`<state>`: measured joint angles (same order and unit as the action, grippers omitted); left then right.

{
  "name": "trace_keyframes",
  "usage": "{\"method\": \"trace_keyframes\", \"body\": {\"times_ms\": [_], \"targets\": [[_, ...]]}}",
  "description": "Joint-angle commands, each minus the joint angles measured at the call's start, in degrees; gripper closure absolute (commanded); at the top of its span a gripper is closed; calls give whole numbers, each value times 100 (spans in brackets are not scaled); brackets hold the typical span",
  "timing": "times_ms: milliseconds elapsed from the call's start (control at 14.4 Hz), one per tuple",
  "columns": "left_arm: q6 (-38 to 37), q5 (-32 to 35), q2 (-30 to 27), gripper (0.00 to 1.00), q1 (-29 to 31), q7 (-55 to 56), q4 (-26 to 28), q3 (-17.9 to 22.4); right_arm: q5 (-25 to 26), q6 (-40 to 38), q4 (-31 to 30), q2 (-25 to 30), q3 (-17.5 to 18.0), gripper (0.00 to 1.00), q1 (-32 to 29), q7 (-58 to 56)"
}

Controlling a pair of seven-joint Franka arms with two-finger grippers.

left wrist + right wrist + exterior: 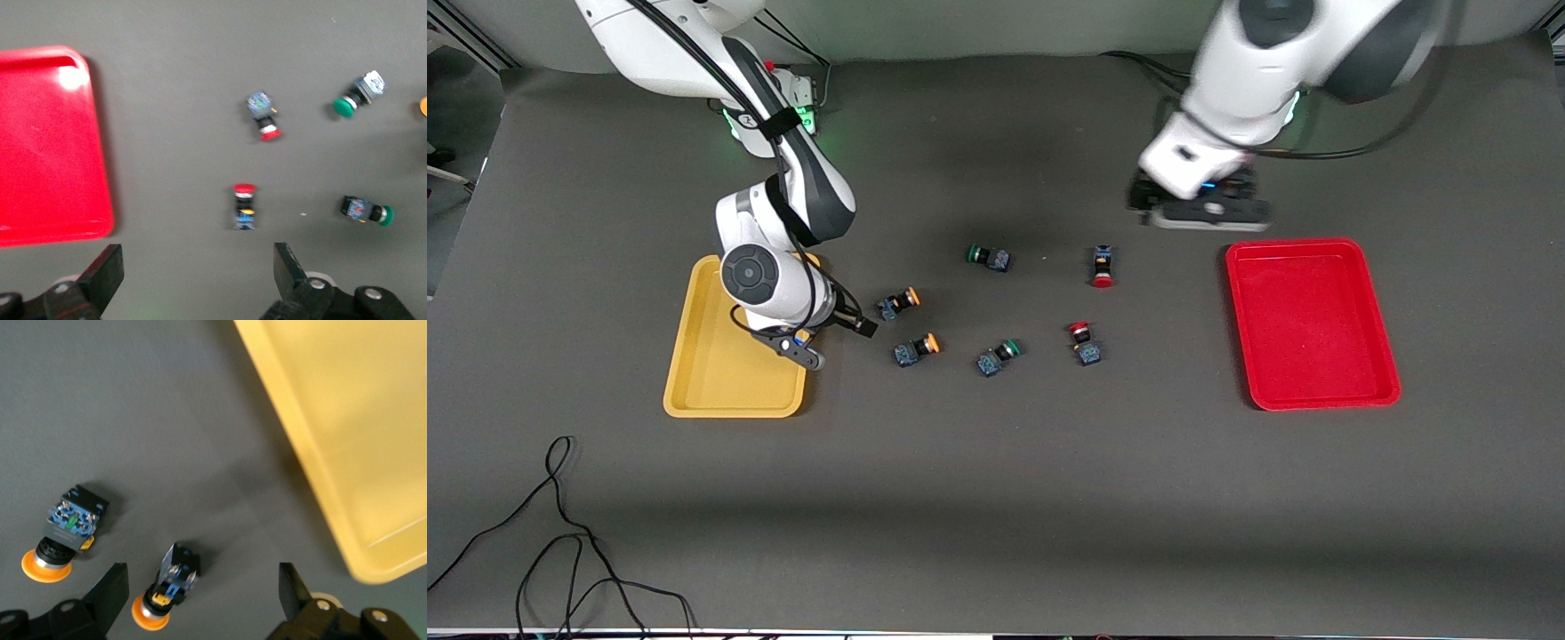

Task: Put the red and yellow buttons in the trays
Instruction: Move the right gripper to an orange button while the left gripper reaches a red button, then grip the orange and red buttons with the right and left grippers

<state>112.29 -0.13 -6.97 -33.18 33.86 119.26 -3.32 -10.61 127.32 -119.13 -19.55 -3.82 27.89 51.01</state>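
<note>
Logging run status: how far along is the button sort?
Nothing placed yet: yellow tray and red tray are empty. All six buttons lie on the table, two yellow, two red, two green. Right claw is open over the yellow pair; left claw is open beside the red tray.

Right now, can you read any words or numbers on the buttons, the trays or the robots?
No text can be read anywhere.
Red tray: plain, no label.
Yellow tray: plain, no label.
Buttons, such as the yellow-capped one: small marks on the blue base, too blurred to read.
Right arm: a small dark mark, unreadable.
</note>
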Motion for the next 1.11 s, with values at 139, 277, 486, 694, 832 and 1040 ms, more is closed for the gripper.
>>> {"method": "trace_keyframes", "body": {"times_ms": [139, 277, 486, 694, 832, 1040], "targets": [[800, 22, 117, 0, -479, 455, 604, 95, -354, 1065, -479, -197, -57, 0, 611, 1181], [1660, 22, 309, 0, -576, 507, 1150, 86, -354, 1391, -611, -320, -49, 0, 761, 1455], [2601, 109, 1257, 0, -690, 920, 1178, 77, -354, 1646, -682, -496, -58, 0, 867, 1570], [3315, 188, 2014, 0, -690, 912, 1187, 86, -345, 1805, -673, -619, -58, 2, 867, 1561], [3360, 276, 2243, 0, -673, 903, 1196, 86, -337, 1814, -664, -637, -57, 37, 867, 1473], [3536, 294, 2621, 0, -655, 895, 1205, 86, -337, 1814, -656, -637, -58, 97, 859, 1447]]}}
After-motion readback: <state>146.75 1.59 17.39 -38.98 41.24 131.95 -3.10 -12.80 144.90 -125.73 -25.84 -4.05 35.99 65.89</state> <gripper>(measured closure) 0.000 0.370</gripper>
